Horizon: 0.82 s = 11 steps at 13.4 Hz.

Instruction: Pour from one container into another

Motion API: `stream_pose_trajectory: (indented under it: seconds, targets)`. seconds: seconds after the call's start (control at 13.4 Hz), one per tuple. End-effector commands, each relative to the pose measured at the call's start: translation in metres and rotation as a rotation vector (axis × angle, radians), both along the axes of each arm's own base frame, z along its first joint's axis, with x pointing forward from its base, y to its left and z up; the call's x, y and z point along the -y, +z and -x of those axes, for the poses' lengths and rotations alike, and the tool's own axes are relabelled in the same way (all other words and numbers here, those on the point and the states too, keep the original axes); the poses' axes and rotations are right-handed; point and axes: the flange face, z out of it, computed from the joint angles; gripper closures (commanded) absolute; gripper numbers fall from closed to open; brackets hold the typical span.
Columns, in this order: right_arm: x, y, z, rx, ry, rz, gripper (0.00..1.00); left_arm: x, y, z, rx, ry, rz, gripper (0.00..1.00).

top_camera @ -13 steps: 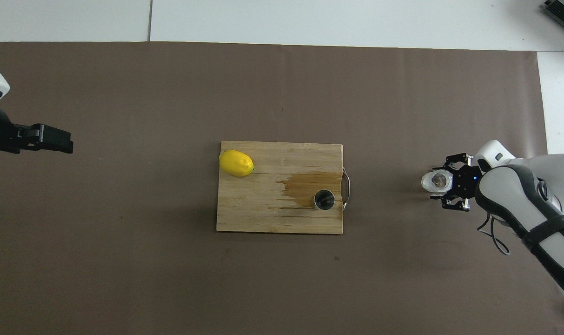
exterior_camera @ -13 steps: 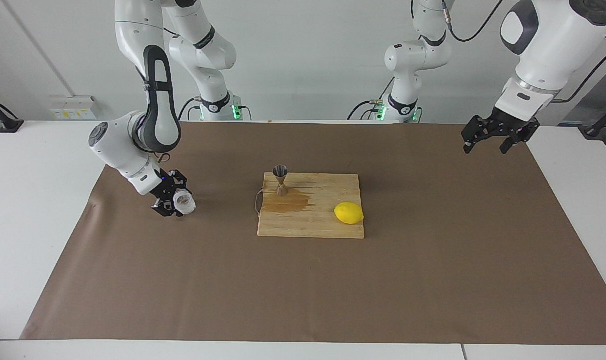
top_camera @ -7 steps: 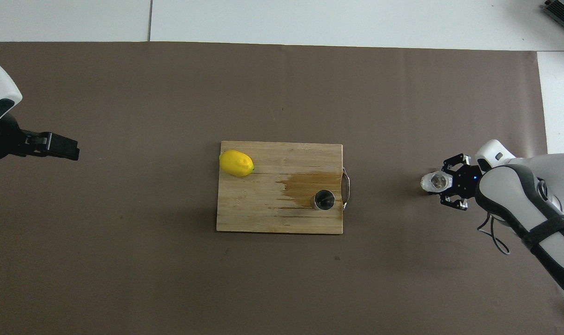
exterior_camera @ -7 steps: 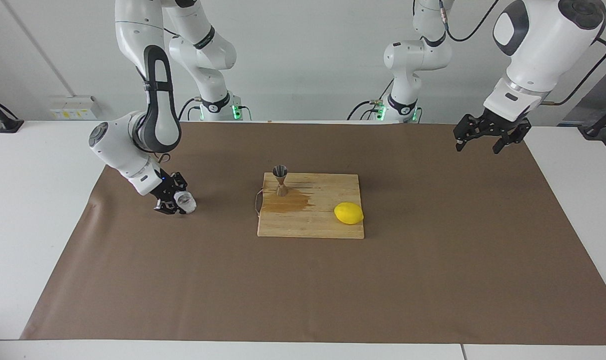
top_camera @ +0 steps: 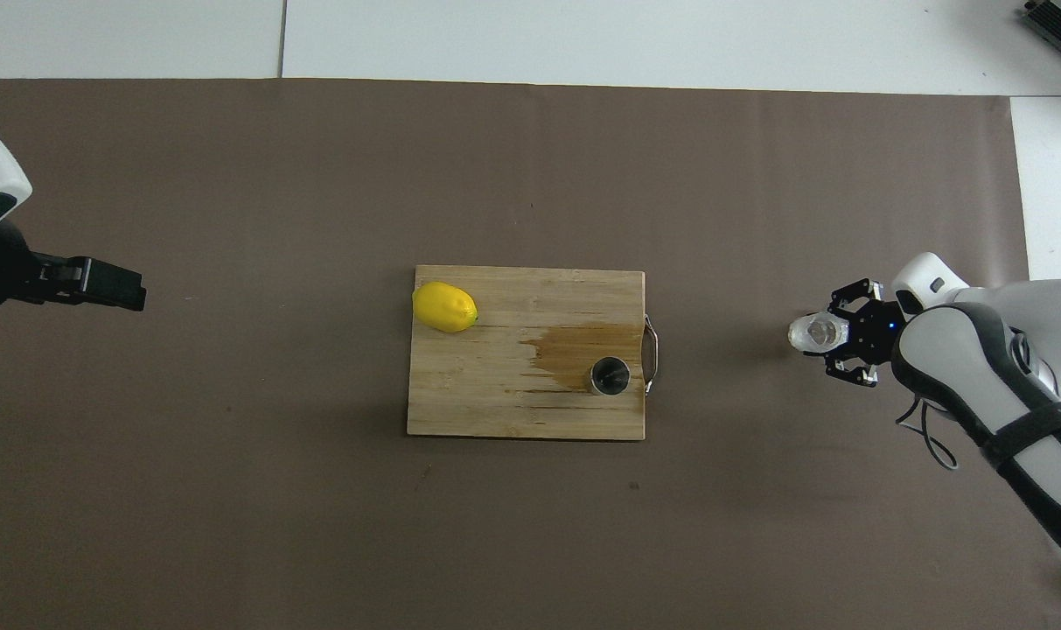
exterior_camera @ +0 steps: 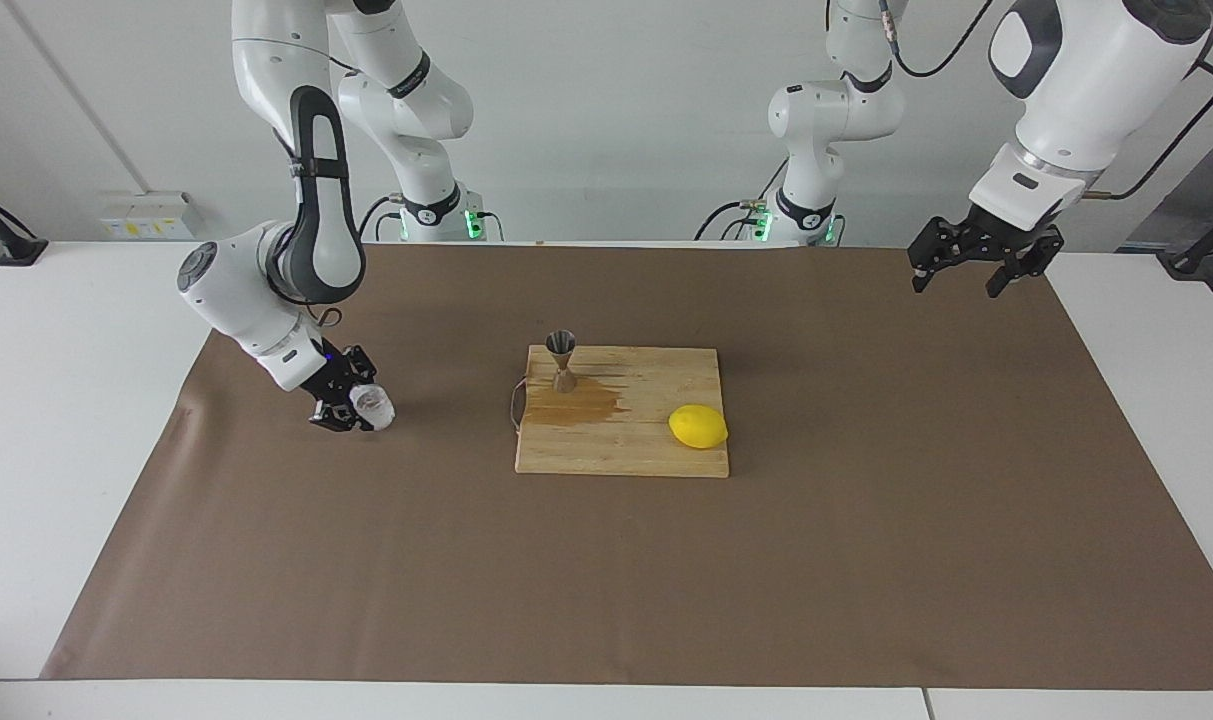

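The ribbed glass cup (exterior_camera: 372, 405) sits low over the brown paper mat (exterior_camera: 606, 580) at the right arm's end of the table, and my right gripper (exterior_camera: 358, 408) is clenched on it, its fingers pinching the cup from the side; I cannot tell whether the cup's base touches the mat. From overhead I see the same cup (top_camera: 817, 333) at the tip of the right gripper (top_camera: 832, 336), well apart from the cutting board.

Moving across the facing view, bare mat lies between the cup and the wooden cutting board (exterior_camera: 646, 455), which sits in the middle of the table. The board's thin metal handle (exterior_camera: 515, 406) is on the edge toward the right arm's end. The metal jigger (exterior_camera: 562, 361) stands upright on the board's corner nearest the robots at that same end, just beside the handle. A dark wet stain (exterior_camera: 576, 405) spreads over the wood from the jigger's foot toward the board's middle. A lemon (exterior_camera: 698, 426) lies on the board toward the left arm's end, apart from the stain and the jigger.

Last comes my left gripper (exterior_camera: 976, 270), waiting up in the air over the mat's edge at the left arm's end, fingers spread and holding nothing. Overhead it shows as a dark block (top_camera: 101, 284) at the frame's edge.
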Motion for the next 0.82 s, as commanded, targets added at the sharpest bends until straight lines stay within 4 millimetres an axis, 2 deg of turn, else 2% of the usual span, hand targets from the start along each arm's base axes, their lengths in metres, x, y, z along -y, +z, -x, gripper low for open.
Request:
stream_pose_trajectory:
  seconds: [0.0, 0.07, 0.45, 0.75]
  targets:
    - [-0.016, 0.02, -0.005, 0.022, 0.003, -0.034, 0.7, 0.002, 0.021, -0.002, -0.032, 0.008, 0.008, 0.0]
    - [-0.026, 0.028, -0.007, 0.023, 0.011, -0.04, 0.7, 0.003, 0.014, 0.0, -0.041, 0.008, 0.006, 0.0]
    - [-0.072, 0.056, -0.009, 0.035, 0.033, -0.044, 0.7, 0.004, 0.014, 0.004, -0.043, 0.008, 0.003, 0.0]
    - [-0.104, 0.071, -0.007, 0.024, 0.032, -0.042, 0.7, 0.003, 0.013, 0.004, -0.044, 0.01, 0.003, 0.0]
